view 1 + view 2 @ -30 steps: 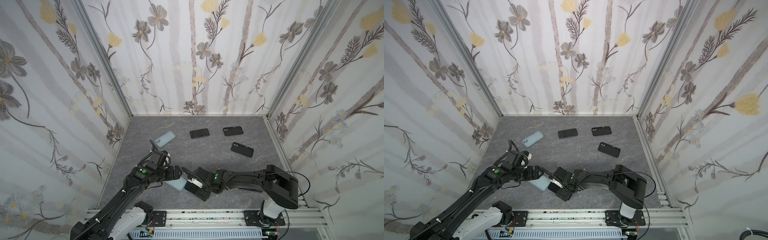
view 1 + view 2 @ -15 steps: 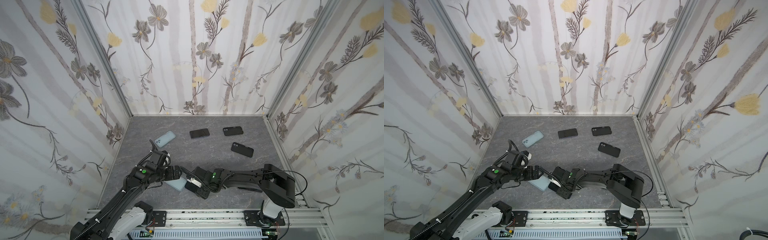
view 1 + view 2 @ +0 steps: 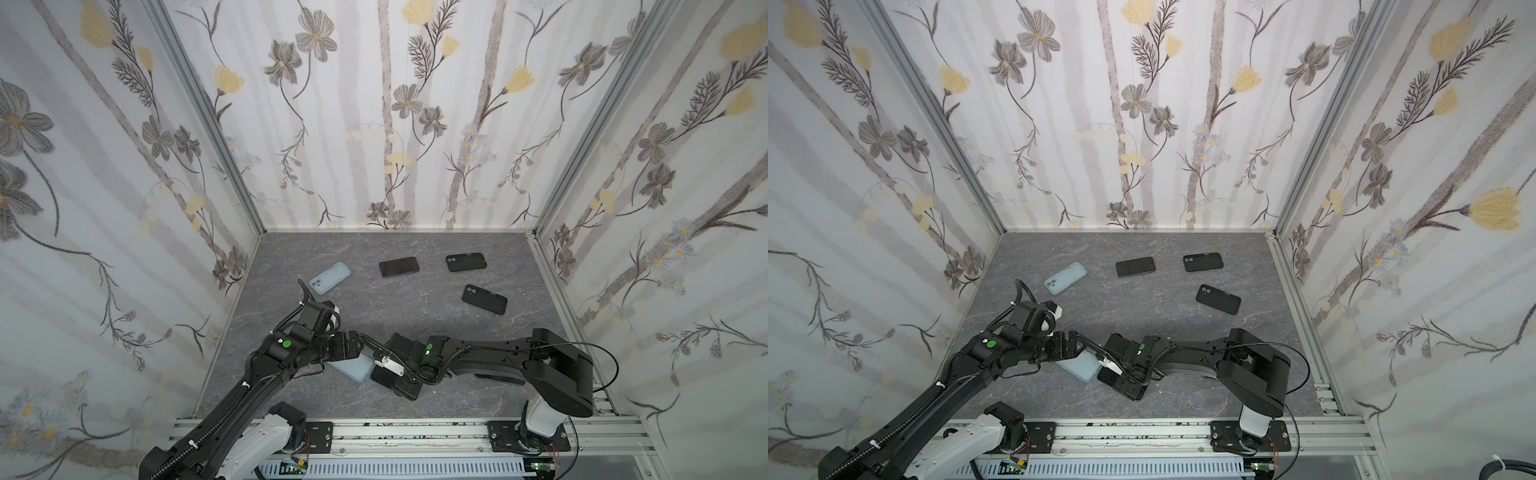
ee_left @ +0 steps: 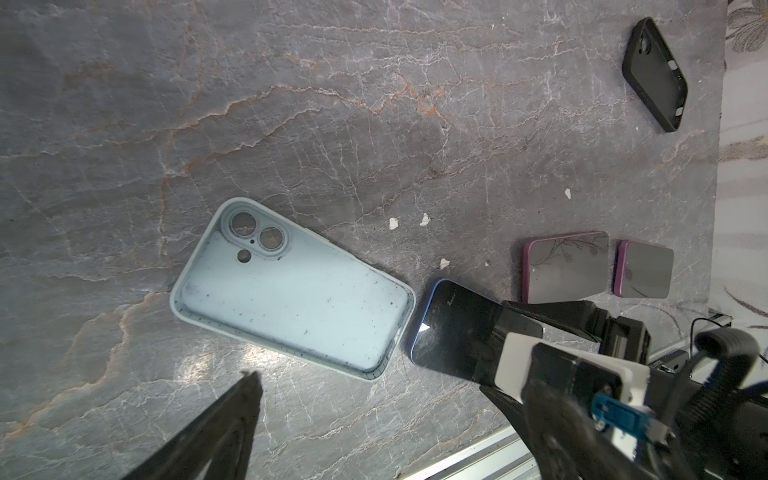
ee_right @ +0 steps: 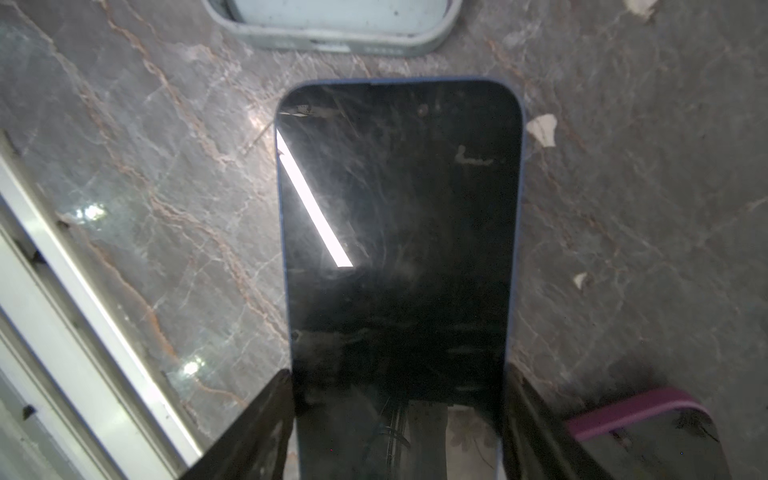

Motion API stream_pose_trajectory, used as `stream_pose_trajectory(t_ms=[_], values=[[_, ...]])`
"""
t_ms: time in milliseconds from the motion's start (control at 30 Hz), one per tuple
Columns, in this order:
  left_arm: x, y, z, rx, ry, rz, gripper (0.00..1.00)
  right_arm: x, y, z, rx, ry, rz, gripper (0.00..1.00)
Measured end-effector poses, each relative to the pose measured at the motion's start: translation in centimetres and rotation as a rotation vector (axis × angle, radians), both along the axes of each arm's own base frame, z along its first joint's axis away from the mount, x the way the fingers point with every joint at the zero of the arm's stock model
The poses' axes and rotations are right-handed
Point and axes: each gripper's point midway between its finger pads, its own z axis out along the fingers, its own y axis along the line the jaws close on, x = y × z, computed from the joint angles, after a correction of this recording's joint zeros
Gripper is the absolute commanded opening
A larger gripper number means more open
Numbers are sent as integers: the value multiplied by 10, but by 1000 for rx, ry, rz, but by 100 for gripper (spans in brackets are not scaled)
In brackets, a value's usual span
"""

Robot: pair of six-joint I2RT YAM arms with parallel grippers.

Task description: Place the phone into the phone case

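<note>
Both jaws, right gripper (image 5: 399, 386): clamped on phone (image 5: 399, 232) long edges, screen up.
Left gripper (image 3: 351, 347): spread wide above phone case (image 4: 291, 286).
Phone case: pale blue, hollow up, flat on table (image 4: 374, 104), just off phone's top end, small gap.

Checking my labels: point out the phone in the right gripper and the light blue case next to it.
phone (image 5: 399, 249): right wrist view, middle of its dark screen.
light blue case (image 4: 291, 291): left wrist view, middle of its inner floor.
</note>
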Motion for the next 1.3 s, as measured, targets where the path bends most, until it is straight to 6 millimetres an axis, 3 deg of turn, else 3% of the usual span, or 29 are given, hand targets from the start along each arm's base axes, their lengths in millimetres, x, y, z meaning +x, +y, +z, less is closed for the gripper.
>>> stream_pose_trajectory(t_ms=[400,633,900,1067,1300], values=[[11,-5,19,-6,10,17,98,3,7,31,93,-19,8,58],[22,-20,33,-70,58,-3,92,21,1,69,187,-62,-24,57],[30,-45,53,-241,48,-73,79,33,-7,109,288,-118,-25,57],[25,-58,59,-334,70,-120,74,35,-11,130,340,-160,-9,57],[17,-73,72,-460,78,-174,57,34,-13,143,370,-186,18,56]])
